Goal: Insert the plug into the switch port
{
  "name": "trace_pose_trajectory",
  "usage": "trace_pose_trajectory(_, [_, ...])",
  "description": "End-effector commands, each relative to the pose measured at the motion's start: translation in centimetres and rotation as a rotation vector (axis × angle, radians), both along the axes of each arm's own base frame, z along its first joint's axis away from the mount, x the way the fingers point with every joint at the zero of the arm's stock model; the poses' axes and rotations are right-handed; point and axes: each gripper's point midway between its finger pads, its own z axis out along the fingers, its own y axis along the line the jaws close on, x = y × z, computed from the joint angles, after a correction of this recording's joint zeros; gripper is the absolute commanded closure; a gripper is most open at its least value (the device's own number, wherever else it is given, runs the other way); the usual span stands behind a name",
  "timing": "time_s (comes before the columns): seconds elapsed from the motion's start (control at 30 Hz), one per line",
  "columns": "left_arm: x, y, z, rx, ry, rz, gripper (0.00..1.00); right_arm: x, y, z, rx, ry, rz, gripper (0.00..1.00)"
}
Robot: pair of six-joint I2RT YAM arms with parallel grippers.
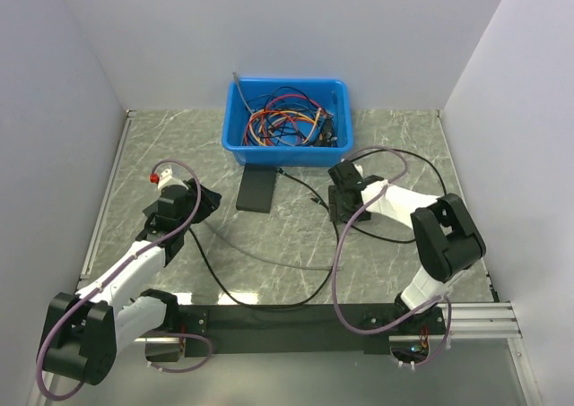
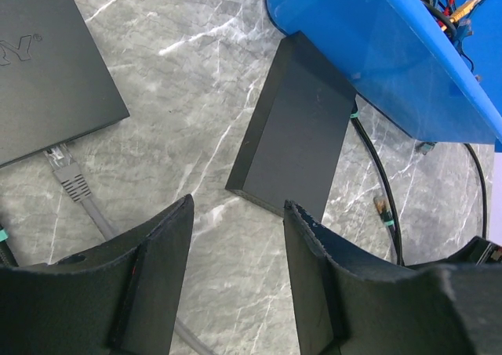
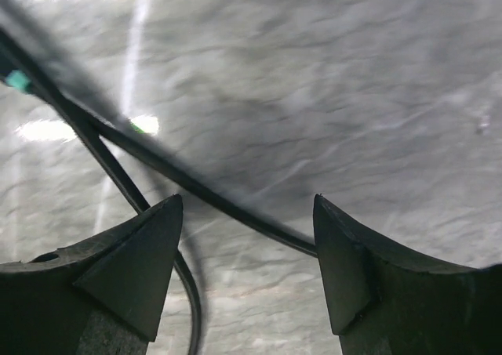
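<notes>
A black switch box [image 2: 47, 65] lies at the upper left of the left wrist view, with a grey cable's plug [image 2: 67, 173] sitting at its near edge. A second flat black box [image 2: 302, 128] [image 1: 256, 189] lies in front of the blue bin. A loose plug [image 2: 382, 208] on a black cable [image 1: 269, 306] lies on the table to its right. My left gripper [image 2: 238, 206] [image 1: 204, 200] is open and empty above bare table. My right gripper [image 3: 247, 202] [image 1: 339, 207] is open, low over the table, and the black cable [image 3: 196, 190] crosses just beyond its fingertips.
A blue bin [image 1: 235, 142] holding several coloured cables stands at the back centre. A grey cable [image 1: 269, 258] and the black cable loop across the middle of the marble table. White walls close in the left, right and back.
</notes>
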Motion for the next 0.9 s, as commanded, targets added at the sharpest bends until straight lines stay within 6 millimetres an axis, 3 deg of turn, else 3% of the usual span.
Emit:
trace_pose_trajectory(0.0, [0.4,0.0,0.5,0.002,-0.028,0.009,0.45,1.5,2.3,2.4,0.034,-0.102,0.025,0.26])
trace_pose_trajectory(0.13, [0.2,0.3,0.6,0.007,-0.034,0.018,0.44,1.3,3.5,5.3,0.163,-0.216,0.009,0.29])
trace_pose_trajectory(0.27, [0.2,0.2,0.6,0.002,-0.034,0.016,0.44,1.0,4.7,6.6,0.217,-0.254,0.020,0.32])
trace_pose_trajectory(0.47, [0.0,0.2,0.8,0.002,-0.039,0.015,0.44,0.6,5.7,5.1,0.214,-0.206,0.044,0.42])
trace_pose_trajectory(0.63, [-0.2,0.2,0.6,0.003,-0.038,0.015,0.44,1.1,5.6,3.0,0.161,-0.175,0.030,0.45])
trace_pose_trajectory(0.87, [-0.3,0.3,0.2,0.006,-0.029,0.014,0.44,3.4,5.8,3.5,0.131,-0.226,0.000,0.47])
